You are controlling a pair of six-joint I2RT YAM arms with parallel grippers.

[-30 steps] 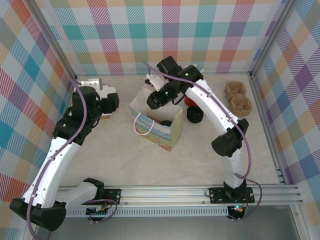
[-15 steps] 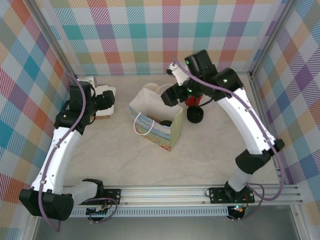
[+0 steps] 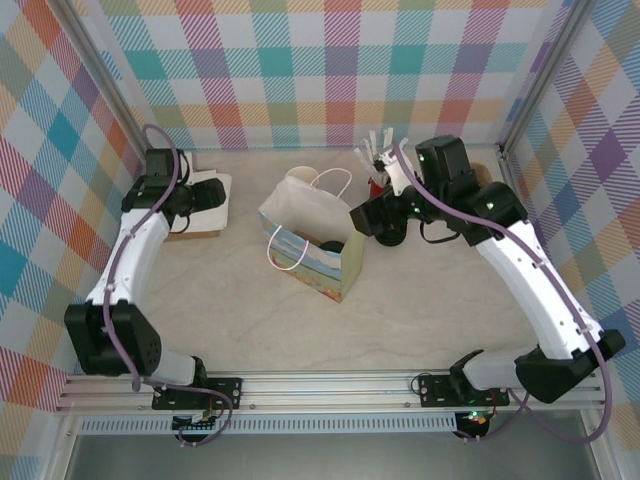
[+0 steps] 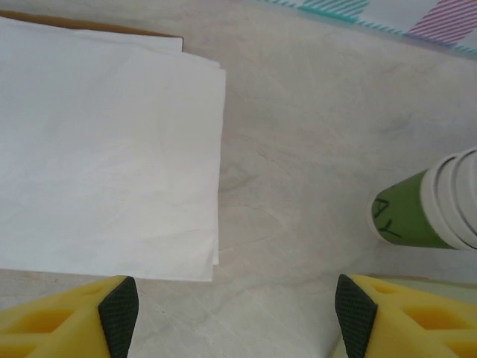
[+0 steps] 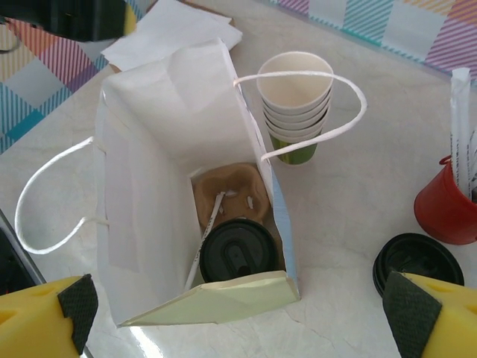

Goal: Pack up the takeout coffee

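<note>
The takeout coffee (image 5: pixel 237 250) stands inside the white paper bag (image 5: pixel 149 149), its black lid up, on a brown cup carrier (image 5: pixel 231 194) with a wrapped straw (image 5: pixel 209 224) beside it. From above, the lid (image 3: pixel 331 246) shows at the bag's (image 3: pixel 300 215) right end. My right gripper (image 5: pixel 242 309) is open and empty, hovering just right of the bag (image 3: pixel 365 217). My left gripper (image 4: pixel 237 317) is open over bare table, beside a stack of white napkins (image 4: pixel 104 142), at the far left (image 3: pixel 205 195).
A stack of lidless green cups (image 5: pixel 294 97) stands behind the bag (image 3: pixel 300 180). A red mug of white sticks (image 5: pixel 447 205) and a pile of black lids (image 5: pixel 417 261) sit right of the bag. Brown cup carriers (image 3: pixel 475 195) lie at the back right.
My right gripper pulled back from over the bag to its right side and opened wide. My left arm came down beside the napkins.
</note>
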